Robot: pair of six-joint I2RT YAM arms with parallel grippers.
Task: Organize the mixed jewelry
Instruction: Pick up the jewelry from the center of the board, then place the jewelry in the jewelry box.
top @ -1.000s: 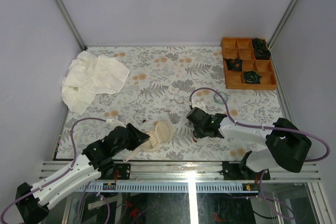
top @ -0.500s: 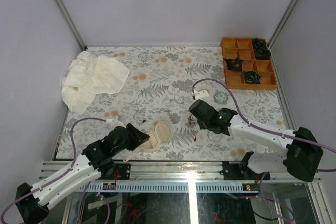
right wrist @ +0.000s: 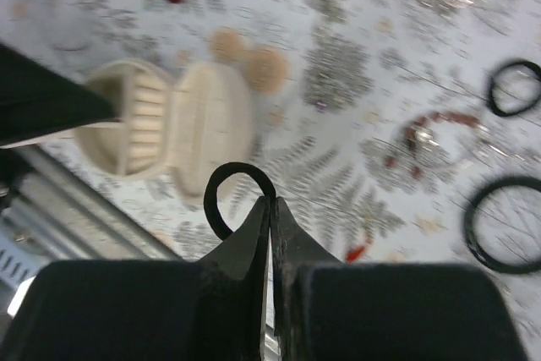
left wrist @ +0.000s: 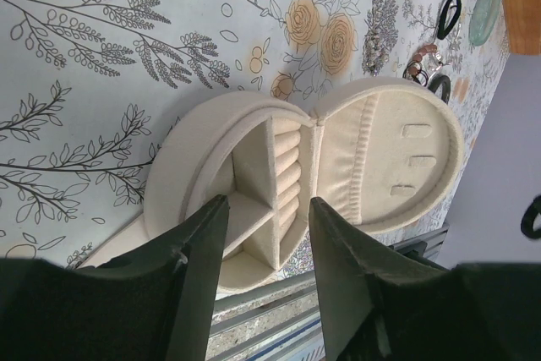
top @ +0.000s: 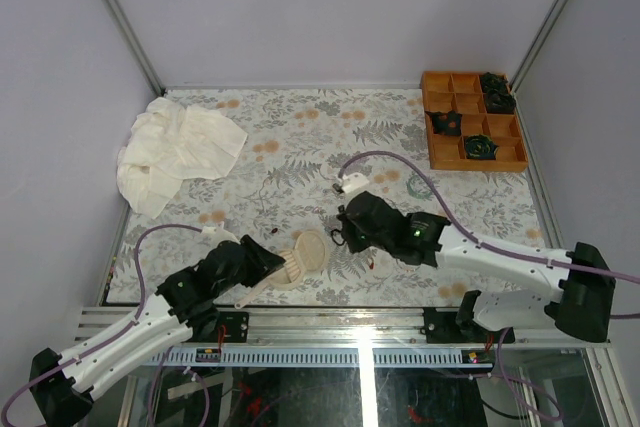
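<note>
The task looks barely under way. The right gripper (right wrist: 270, 207) is pinched shut on a small black ring (right wrist: 240, 167), carried clear of the floral table cover (top: 300, 137), just right of the round cream jewelry case (left wrist: 385, 158). The case lies hinged open at the lower centre of the overhead view. In the left wrist view its ring rolls and compartments show nothing in them, so I judge that no piece has gone into it yet.

Left to sort, in the right wrist view:
- a second black ring (right wrist: 490, 90) at the right edge
- a larger black hoop (right wrist: 467, 217) below it
- a reddish-brown beaded piece (right wrist: 423, 128) between them and the case

A pale-teal bracelet (top: 420, 185) lies further up the cover. The orange divided tray (top: 475, 165) at upper right has dark items in four cells. They may be pieces already sorted, but they are too small to tell.

The left gripper (left wrist: 269, 202) stands partly open, its fingers straddling the near rim of the case's base without closing on it. That crowds the base from the lower left. The flat lid lies between the carried ring and the compartments, so the open way in is over the lid from the right. The case also sits near the table's bottom rail, leaving little room below it. The white cloth (top: 175, 152) at upper left is well apart.
</note>
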